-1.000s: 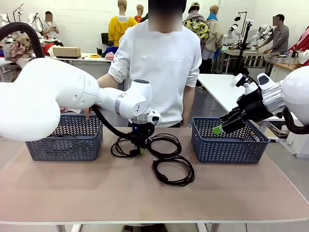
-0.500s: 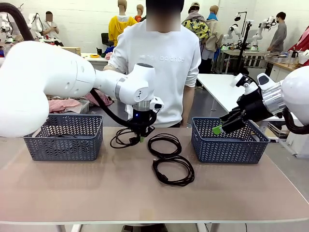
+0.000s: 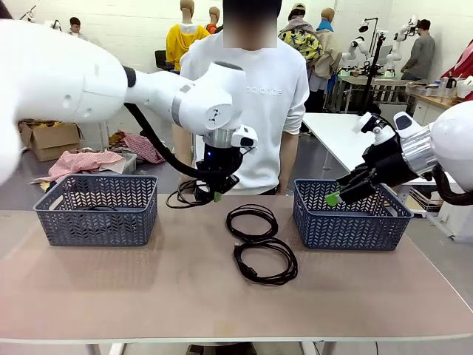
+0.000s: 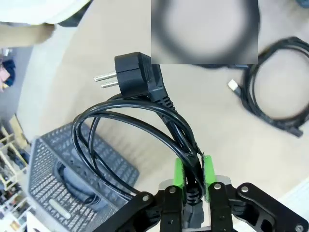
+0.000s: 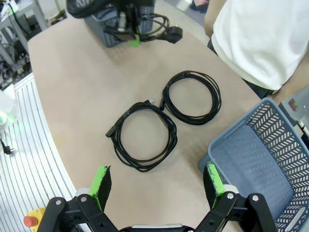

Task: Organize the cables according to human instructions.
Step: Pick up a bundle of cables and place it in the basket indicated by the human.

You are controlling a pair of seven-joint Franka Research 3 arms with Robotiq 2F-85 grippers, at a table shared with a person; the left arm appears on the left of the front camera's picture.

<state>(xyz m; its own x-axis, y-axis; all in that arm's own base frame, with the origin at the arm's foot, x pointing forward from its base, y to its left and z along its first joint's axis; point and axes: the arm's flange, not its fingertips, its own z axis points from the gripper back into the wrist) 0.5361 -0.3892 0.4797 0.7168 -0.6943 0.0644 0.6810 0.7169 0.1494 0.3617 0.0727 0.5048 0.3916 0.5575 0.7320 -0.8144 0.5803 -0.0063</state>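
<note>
My left gripper [image 3: 216, 194] is shut on a coiled black cable [image 3: 191, 195] and holds it in the air above the table's far edge, between the two baskets. In the left wrist view the green pads [image 4: 178, 170] pinch the coil's strands [image 4: 126, 117], and its plug [image 4: 131, 73] sticks out beyond. Two more cable coils lie flat mid-table, one farther [image 3: 252, 208] [image 5: 190, 74] and one nearer [image 3: 270, 279] [image 5: 170, 135]. My right gripper [image 3: 336, 195] [image 5: 157, 181] hovers open and holds nothing, over the left rim of the right basket [image 3: 347, 224].
The left grey basket [image 3: 96, 220] [image 4: 104, 159] has a black cable lying in it [image 4: 72, 186]. The right basket [image 5: 270, 140] looks bare inside. A person in a white sweatshirt [image 3: 251, 96] stands at the far edge, behind the lifted coil.
My left gripper has risen from the table with the coil shut in it. The two other coils and my right arm have stayed put.
</note>
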